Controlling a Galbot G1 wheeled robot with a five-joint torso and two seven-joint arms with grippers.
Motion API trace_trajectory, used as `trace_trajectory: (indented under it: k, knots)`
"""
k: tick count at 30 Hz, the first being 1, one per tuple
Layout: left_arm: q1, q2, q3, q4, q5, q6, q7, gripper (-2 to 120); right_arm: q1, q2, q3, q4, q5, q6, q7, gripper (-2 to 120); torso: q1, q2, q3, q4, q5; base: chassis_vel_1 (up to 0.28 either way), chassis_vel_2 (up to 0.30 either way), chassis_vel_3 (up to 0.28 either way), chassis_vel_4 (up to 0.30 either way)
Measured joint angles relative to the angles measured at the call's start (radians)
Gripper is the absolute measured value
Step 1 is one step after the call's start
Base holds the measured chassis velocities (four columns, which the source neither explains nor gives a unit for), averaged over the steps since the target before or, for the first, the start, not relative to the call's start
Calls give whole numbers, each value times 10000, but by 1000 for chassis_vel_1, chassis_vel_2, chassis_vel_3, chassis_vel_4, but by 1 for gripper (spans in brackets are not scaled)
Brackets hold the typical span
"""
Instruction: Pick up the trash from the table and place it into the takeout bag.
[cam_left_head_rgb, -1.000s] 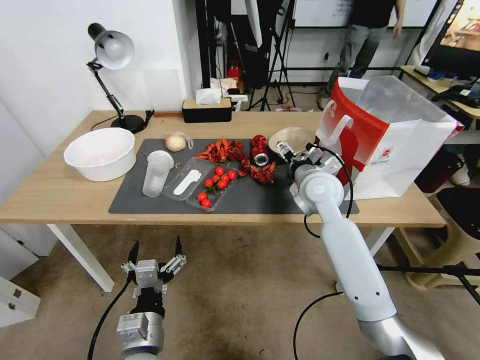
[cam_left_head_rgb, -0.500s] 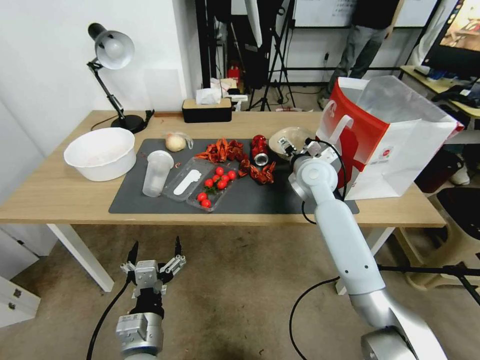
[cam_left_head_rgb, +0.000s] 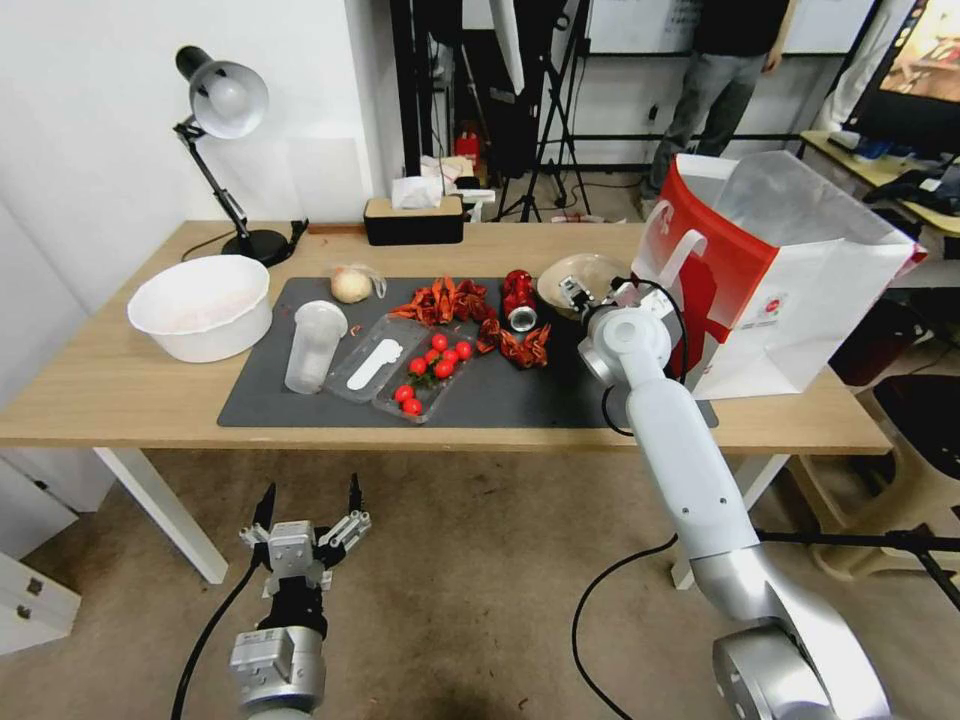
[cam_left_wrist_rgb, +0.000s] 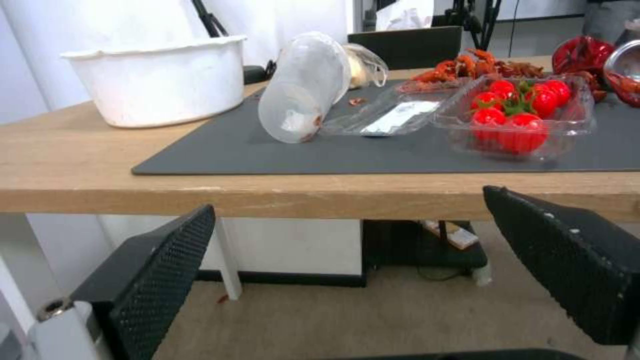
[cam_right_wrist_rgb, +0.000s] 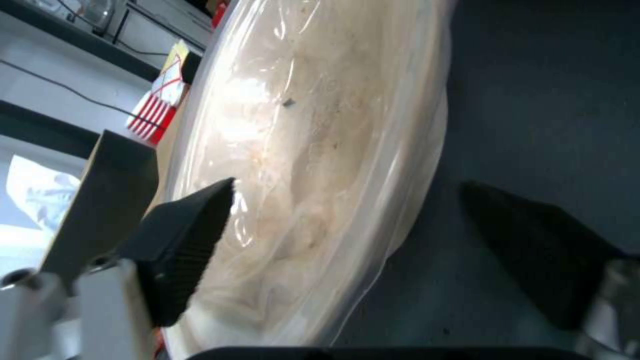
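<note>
The beige bowl (cam_left_head_rgb: 585, 270), lined with clear film, sits at the mat's far right, beside the takeout bag (cam_left_head_rgb: 790, 280). My right gripper (cam_left_head_rgb: 577, 293) is at the bowl's near rim. In the right wrist view the right gripper (cam_right_wrist_rgb: 348, 189) is open astride that rim of the bowl (cam_right_wrist_rgb: 300, 125), one finger inside it and the other over the mat. A crushed red can (cam_left_head_rgb: 518, 298), a clear plastic cup (cam_left_head_rgb: 313, 345) and a pale wrapped round item (cam_left_head_rgb: 351, 285) lie on the table (cam_left_head_rgb: 120, 390). My left gripper (cam_left_head_rgb: 308, 510) hangs open below the table's front edge.
A big white bowl (cam_left_head_rgb: 200, 305) stands left of the dark mat (cam_left_head_rgb: 500, 400). A clear tray of cherry tomatoes (cam_left_head_rgb: 432, 368) and red crayfish shells (cam_left_head_rgb: 445, 300) fill the mat's middle. A desk lamp (cam_left_head_rgb: 225, 110) and a tissue box (cam_left_head_rgb: 413, 220) stand at the back.
My right arm has reached farther forward, carrying its gripper onto the bowl's rim. The left arm and the things on the table have not moved.
</note>
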Motion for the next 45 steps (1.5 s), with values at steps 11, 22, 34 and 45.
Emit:
trace_trajectory:
  k: [11, 22, 34, 45]
  knots:
    - [38, -2, 33, -43, 7, -15, -14, 100, 18, -24, 114, -330, 346, -6, -60, 48, -1, 2, -2, -2, 0, 0, 0, 0, 0]
    - [-18, -3, 76, 11, 17, -15, -16, 100, -258, -103, 146, 77, 395, -81, -65, 17, 0, 0, 1, 4, 1, 0, 0, 0, 0]
    - [-19, 5, 61, 5, 19, -14, -31, 100, -950, -454, 103, 1836, -2, -139, -157, 0, 0, -1, 2, 2, 0, 0, 0, 0, 0]
    - [97, -70, 65, -69, 139, -69, -31, 100, -1742, -1337, -72, 4229, -1310, -173, -1337, 0, 0, -1, 0, 0, 1, 0, 0, 0, 0]
